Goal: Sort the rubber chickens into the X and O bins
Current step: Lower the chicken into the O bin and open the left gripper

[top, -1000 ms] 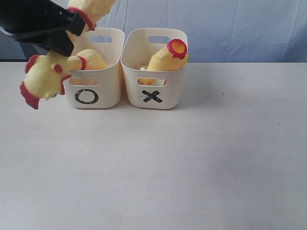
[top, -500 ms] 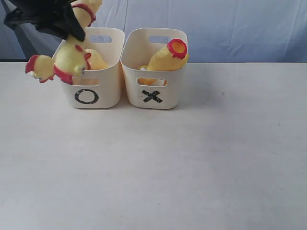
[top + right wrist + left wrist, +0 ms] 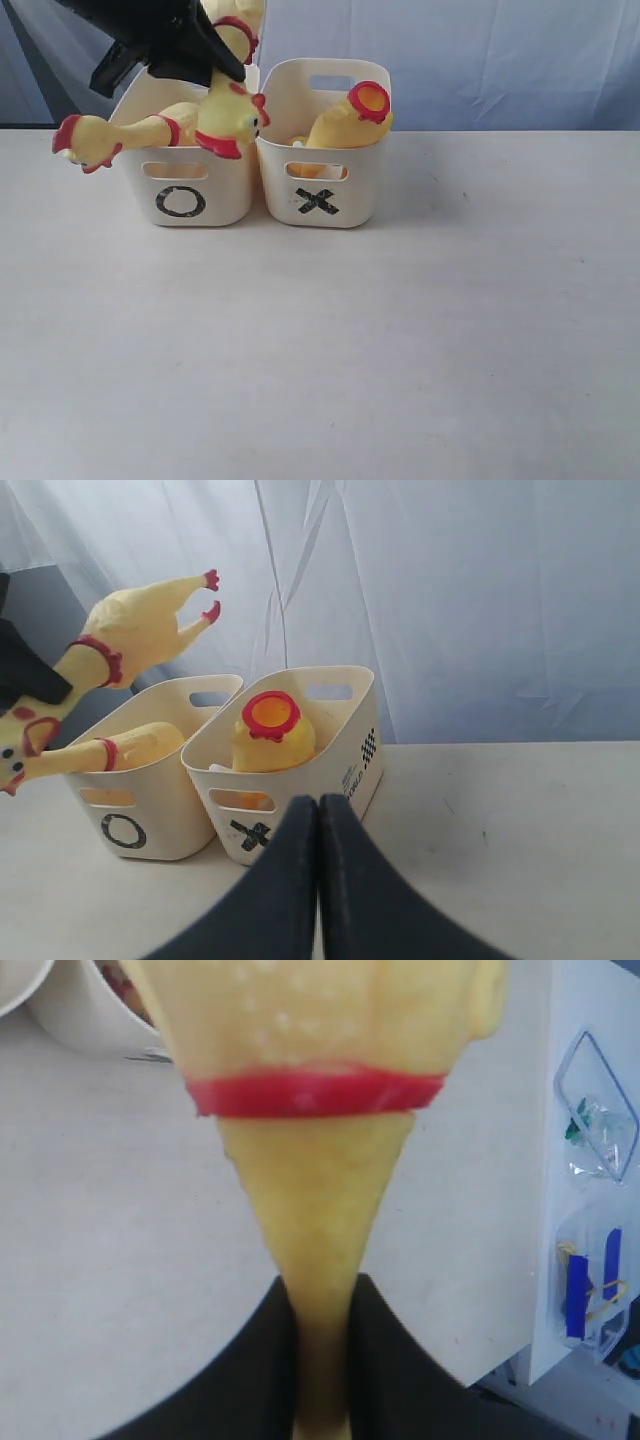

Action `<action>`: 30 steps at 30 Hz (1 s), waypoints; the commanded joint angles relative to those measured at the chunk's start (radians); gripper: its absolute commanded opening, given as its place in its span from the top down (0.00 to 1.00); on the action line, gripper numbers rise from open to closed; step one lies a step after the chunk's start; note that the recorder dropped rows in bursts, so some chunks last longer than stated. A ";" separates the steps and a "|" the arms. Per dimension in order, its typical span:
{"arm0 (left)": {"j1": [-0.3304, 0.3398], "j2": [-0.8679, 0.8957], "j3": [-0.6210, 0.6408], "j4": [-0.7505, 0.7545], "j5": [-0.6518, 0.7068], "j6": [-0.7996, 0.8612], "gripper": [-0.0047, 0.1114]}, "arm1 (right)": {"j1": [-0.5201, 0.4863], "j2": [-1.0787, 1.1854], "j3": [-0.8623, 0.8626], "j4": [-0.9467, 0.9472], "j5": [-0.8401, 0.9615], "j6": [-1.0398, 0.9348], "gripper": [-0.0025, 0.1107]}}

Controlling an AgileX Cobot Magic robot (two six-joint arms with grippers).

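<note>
Your left hand (image 3: 322, 1360) clamps a rubber chicken (image 3: 320, 1190) by the neck. Its head dangles just below the hand, by the O bin (image 3: 185, 200). Your right hand (image 3: 318, 850) is clenched on nothing.

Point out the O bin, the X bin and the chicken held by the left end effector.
O bin (image 3: 180, 201): exterior view, on the black O on its front wall.
X bin (image 3: 317, 201): exterior view, on the black X on its front wall.
held chicken (image 3: 233, 117): exterior view, on its yellow head.
</note>
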 commanded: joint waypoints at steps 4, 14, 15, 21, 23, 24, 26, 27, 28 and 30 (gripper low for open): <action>0.075 -0.006 -0.010 -0.107 -0.018 -0.133 0.96 | -0.003 -0.003 0.007 0.015 -0.007 -0.002 0.99; 0.101 0.042 -0.010 -0.184 -0.018 -0.097 0.96 | -0.003 -0.003 0.007 0.017 -0.007 -0.002 0.99; 0.101 0.051 -0.010 -0.189 -0.018 -0.087 0.96 | -0.003 -0.003 0.007 0.017 -0.007 -0.002 0.99; 0.101 0.085 -0.010 -0.203 -0.018 -0.029 0.96 | -0.003 -0.003 0.007 0.017 -0.004 -0.002 0.99; 0.103 0.090 -0.010 -0.203 -0.018 -0.029 0.96 | -0.003 -0.003 0.007 0.017 -0.004 -0.002 0.99; 0.106 0.091 -0.010 -0.203 -0.018 -0.029 0.96 | -0.003 -0.003 0.007 0.017 -0.004 -0.002 0.99; 0.108 0.091 -0.010 -0.194 -0.018 -0.001 0.96 | -0.003 -0.003 0.007 0.017 -0.004 -0.002 0.99; 0.110 0.091 -0.010 -0.185 -0.018 0.003 0.96 | -0.003 -0.003 0.007 0.017 -0.004 -0.002 0.99; 0.112 0.091 -0.010 -0.173 -0.018 0.003 0.96 | -0.003 -0.003 0.007 0.017 -0.004 -0.002 0.99; 0.120 0.091 -0.010 -0.159 -0.018 0.003 0.96 | -0.003 -0.003 0.007 0.017 -0.004 -0.002 0.99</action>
